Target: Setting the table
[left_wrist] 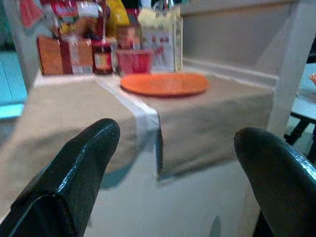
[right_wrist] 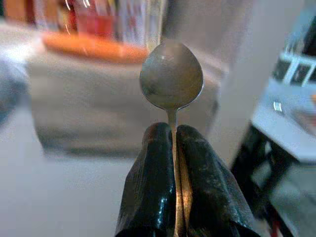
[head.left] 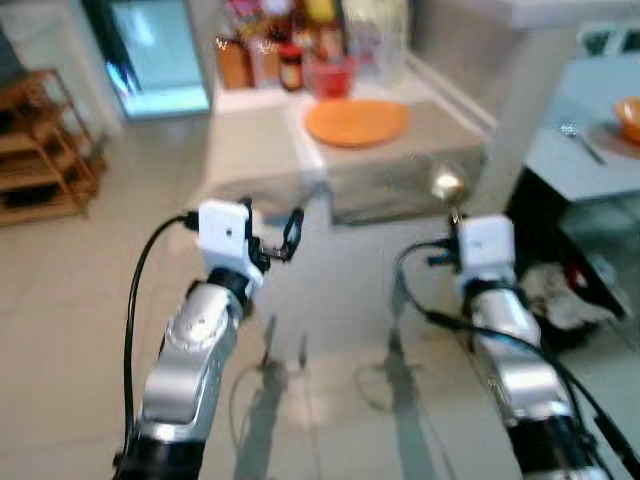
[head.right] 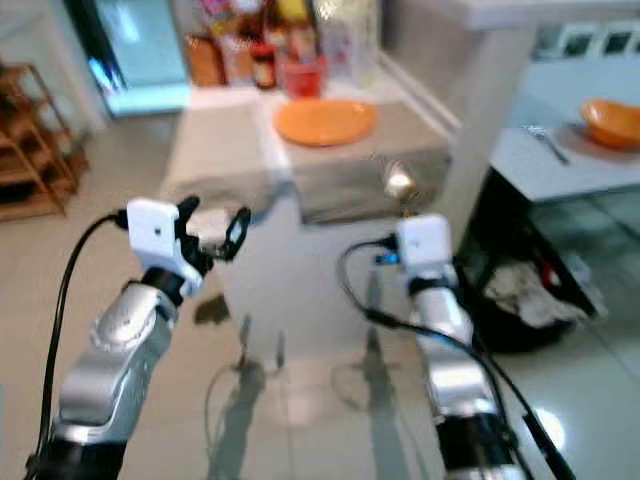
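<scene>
The spoon [right_wrist: 171, 76] is a small metal one with a smooth oval bowl, dull silver with a soft shine. Its thin handle is pinched tight between the two glossy black fingers [right_wrist: 148, 182] of the right pincer [right_wrist: 173, 140], so that pincer is clenched on it with the bowl sticking straight up. In the head view the spoon sits in mid-air above the floor, just short of the low counter [head.left: 400, 180].

That counter is a boxy block draped in a matte beige cloth whose front edge hangs down. A flat round orange plate [head.left: 357, 122] lies on it, nothing on it as far as I can see. Behind the plate there's a red cup [left_wrist: 134, 61], a dark jar [left_wrist: 102, 55] and some packets and bottles; it's blurry, so contents are anyone's guess.

The left pincer [left_wrist: 173, 163] is released, rounded black fingers spread wide, held up level with the counter edge and touching nothing.

Off to the right, a pale table [head.right: 540, 165] carries an orange bowl [head.right: 612, 122] and what looks like a fork [head.right: 546, 142]. Wooden shelf [head.left: 40, 150] far left. Glossy tiled floor [head.left: 330, 330] in between, plenty of open room.
</scene>
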Tool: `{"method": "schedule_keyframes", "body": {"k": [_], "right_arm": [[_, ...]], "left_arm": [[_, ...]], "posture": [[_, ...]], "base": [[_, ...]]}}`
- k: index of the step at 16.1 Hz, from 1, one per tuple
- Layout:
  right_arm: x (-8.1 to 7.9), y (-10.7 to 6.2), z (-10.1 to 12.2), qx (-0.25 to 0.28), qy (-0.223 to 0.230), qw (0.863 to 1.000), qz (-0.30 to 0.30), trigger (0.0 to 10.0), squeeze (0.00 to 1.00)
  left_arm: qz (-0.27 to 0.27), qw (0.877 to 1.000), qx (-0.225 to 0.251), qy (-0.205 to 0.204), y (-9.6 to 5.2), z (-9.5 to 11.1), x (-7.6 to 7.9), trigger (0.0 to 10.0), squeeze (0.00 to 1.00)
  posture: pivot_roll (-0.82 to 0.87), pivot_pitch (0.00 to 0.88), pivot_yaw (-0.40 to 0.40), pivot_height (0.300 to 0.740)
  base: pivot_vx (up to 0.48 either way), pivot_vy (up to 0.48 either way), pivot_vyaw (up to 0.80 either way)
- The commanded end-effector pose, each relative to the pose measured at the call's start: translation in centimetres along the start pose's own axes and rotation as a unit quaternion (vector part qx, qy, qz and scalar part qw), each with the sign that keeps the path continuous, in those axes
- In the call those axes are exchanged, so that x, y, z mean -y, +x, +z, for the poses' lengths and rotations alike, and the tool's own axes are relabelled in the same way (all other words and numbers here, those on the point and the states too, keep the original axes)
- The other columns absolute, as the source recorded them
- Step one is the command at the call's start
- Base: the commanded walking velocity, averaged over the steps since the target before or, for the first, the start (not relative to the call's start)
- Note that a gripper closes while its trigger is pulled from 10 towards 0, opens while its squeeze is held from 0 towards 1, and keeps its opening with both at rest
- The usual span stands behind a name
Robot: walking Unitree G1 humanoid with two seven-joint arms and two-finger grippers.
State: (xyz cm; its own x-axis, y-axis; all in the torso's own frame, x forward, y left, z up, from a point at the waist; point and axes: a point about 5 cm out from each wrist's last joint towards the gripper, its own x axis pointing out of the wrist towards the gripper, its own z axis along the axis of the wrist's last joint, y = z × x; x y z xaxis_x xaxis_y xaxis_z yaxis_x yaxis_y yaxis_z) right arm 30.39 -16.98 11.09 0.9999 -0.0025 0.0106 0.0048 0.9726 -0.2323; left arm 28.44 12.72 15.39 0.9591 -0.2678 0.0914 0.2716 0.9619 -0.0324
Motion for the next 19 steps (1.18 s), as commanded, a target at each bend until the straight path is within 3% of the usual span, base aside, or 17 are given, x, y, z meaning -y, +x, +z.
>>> {"method": "schedule_keyframes", "body": {"k": [1, 2, 5, 7, 12, 16, 19], "right_arm": [[-1.0, 0.1, 0.0, -0.009, 0.022, 1.0, 0.02, 0.0, 0.0], [-1.6, -0.1, -0.5, -0.028, 0.026, 0.998, 0.048, 0.0, 0.0], [-2.7, -0.2, -0.1, -0.013, -0.028, 0.995, 0.09, 0.0, 0.0], [-2.8, -0.1, 0.2, -0.007, -0.029, 0.995, 0.091, 0.0, 0.0], [-2.4, 0.2, 0.3, -0.001, -0.034, 0.996, 0.078, 0.0, 0.0], [-2.8, 0.0, 0.5, 0.011, -0.062, 0.994, 0.092, 0.0, 0.0], [-2.6, 0.0, 0.4, 0.01, -0.047, 0.995, 0.085, 0.0, 0.0]], "left_arm": [[0.019, 1.0, -0.018, 0.001, -0.1, -0.6, -0.8, 10.0, 0.0], [0.04, 0.998, -0.045, -0.018, -0.2, -1.7, -1.0, 10.0, 0.0], [0.074, 0.995, -0.059, -0.025, 0.2, -2.5, -1.2, 10.0, 0.0], [0.077, 0.995, -0.058, -0.029, 0.4, -2.6, -1.2, 10.0, 0.0], [0.069, 0.996, -0.06, -0.022, 0.5, -2.7, -0.9, 10.0, 0.0], [0.067, 0.996, -0.063, -0.022, 0.8, -2.9, -0.7, 10.0, 0.0], [0.061, 0.996, -0.065, -0.018, 0.9, -3.0, -0.6, 10.0, 0.0]], "posture": [[-0.08, 0.0, 0.046, 0.736], [-0.08, 0.0, 0.046, 0.736], [-0.08, 0.0, 0.043, 0.736], [-0.08, 0.0, 0.042, 0.736], [-0.08, 0.0, 0.043, 0.736], [-0.09, 0.0, 0.046, 0.736], [-0.09, 0.0, 0.045, 0.736]], "base": [[0.0, -0.48, 0.0], [0.0, -0.48, 0.0], [0.0, -0.471, 0.0], [0.0, -0.458, 0.0], [0.0, -0.454, 0.64], [0.0, -0.445, 0.2], [0.0, -0.442, 0.52]]}}
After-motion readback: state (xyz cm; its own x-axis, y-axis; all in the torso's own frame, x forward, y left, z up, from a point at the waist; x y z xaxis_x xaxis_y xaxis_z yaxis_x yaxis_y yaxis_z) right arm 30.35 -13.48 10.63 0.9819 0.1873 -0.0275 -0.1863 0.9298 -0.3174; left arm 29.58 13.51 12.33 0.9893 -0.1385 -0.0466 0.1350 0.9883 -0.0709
